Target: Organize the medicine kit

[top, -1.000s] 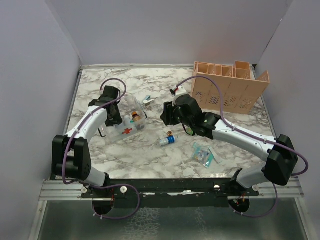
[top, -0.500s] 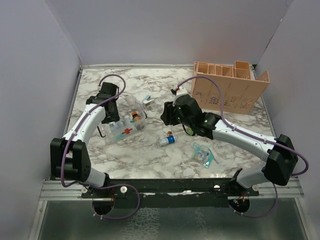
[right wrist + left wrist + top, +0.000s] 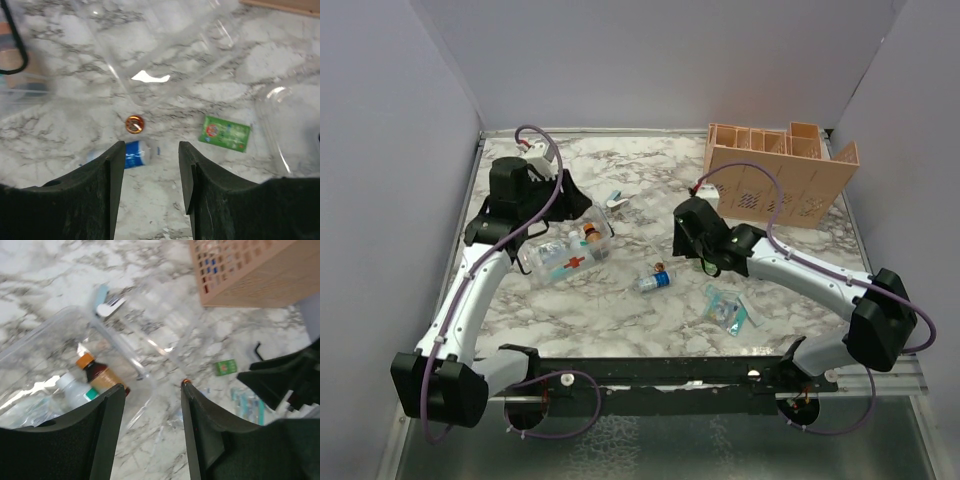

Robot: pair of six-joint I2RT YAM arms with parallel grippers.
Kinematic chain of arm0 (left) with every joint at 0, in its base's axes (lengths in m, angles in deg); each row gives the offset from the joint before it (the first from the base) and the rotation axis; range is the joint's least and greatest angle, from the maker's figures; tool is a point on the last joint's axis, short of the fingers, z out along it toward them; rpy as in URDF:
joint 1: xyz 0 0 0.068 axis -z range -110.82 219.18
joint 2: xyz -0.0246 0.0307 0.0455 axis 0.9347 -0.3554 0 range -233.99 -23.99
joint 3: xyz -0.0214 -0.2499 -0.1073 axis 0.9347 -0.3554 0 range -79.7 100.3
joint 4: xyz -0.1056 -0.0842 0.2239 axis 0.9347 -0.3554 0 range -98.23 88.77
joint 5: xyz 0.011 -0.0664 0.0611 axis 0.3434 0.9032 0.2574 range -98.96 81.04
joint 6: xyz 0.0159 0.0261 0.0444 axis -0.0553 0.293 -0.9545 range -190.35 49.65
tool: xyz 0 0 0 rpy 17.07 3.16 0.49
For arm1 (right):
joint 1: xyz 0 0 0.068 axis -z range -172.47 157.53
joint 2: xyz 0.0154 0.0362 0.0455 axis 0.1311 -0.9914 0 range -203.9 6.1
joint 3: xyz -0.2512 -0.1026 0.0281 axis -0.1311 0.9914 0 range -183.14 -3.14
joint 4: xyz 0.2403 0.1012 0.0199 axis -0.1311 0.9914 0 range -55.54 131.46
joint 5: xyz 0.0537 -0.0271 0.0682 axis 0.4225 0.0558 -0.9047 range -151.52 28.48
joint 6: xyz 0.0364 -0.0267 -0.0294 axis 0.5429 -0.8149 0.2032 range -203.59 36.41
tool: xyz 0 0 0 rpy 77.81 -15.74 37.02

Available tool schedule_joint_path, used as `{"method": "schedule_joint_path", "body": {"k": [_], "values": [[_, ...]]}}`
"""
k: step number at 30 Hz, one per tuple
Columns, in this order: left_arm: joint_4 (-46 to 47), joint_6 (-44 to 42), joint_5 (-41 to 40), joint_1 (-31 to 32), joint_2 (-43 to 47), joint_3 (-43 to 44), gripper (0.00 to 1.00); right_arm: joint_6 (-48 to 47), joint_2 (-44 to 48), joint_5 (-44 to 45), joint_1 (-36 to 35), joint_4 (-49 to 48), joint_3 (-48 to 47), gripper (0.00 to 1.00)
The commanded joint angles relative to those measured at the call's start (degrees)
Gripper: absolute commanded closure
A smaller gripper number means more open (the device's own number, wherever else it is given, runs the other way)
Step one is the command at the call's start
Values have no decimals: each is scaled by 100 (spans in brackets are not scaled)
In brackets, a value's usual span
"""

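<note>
Over the far side of the clear box point(image 3: 565, 255): left gripper point(image 3: 151, 387). Spread wide, holds nothing. Inside the box: white bottle point(image 3: 72, 387) and brown bottle point(image 3: 100, 375), side by side. Right of the box, on the marble table point(image 3: 600, 312): small blue-label bottle point(image 3: 135, 152) on its side, then green packet point(image 3: 225, 132). Over these two: right gripper point(image 3: 150, 145). Also spread apart, grips nothing.

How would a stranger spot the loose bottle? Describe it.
Start at the clear plastic box on the left of the marble table. Just to its right, a small bottle lies on its side. Its blue label sets it apart from the green packet nearby.
</note>
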Motion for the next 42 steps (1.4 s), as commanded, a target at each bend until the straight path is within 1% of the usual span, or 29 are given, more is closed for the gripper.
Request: {"method": "schedule_joint_path", "body": {"k": [1, 3, 7, 11, 12, 16, 19, 22, 30, 35, 39, 42], "values": [[1529, 383, 1355, 32, 424, -240, 47, 823, 119, 816, 194, 924, 328, 52], [1813, 534, 1520, 55, 492, -251, 44, 1036, 272, 898, 274, 1062, 536, 50], [1861, 635, 1783, 99, 452, -70, 42, 1391, 612, 902, 436, 1351, 974, 48], [1951, 715, 2028, 236, 421, -32, 41, 1482, 893, 782, 498, 1541, 1378, 46], [2004, 747, 2056, 304, 417, -58, 41, 1460, 954, 693, 499, 1521, 1477, 44], [2168, 868, 1952, 653, 337, -139, 40, 1221, 1133, -158, 508, 1291, 1948, 43], [2189, 873, 1726, 935, 256, -160, 40, 1258, 1172, -360, 508, 1418, 2114, 41], [2211, 887, 1589, 1198, 154, -181, 40, 979, 1218, -834, 508, 1199, 2308, 39], [2218, 1032, 1357, 1608, 84, -344, 40, 407, 1009, -2008, 508, 705, 2536, 43], [2136, 1177, 1187, 1652, 215, -529, 40, 40, 844, -2650, 508, 33, 2497, 48], [1982, 1270, 1045, 1665, 307, -597, 40, 71, 681, -2574, 508, -184, 2247, 50], [1948, 1281, 990, 1661, 399, -646, 40, 292, 641, -2055, 508, 139, 2043, 52]]}}
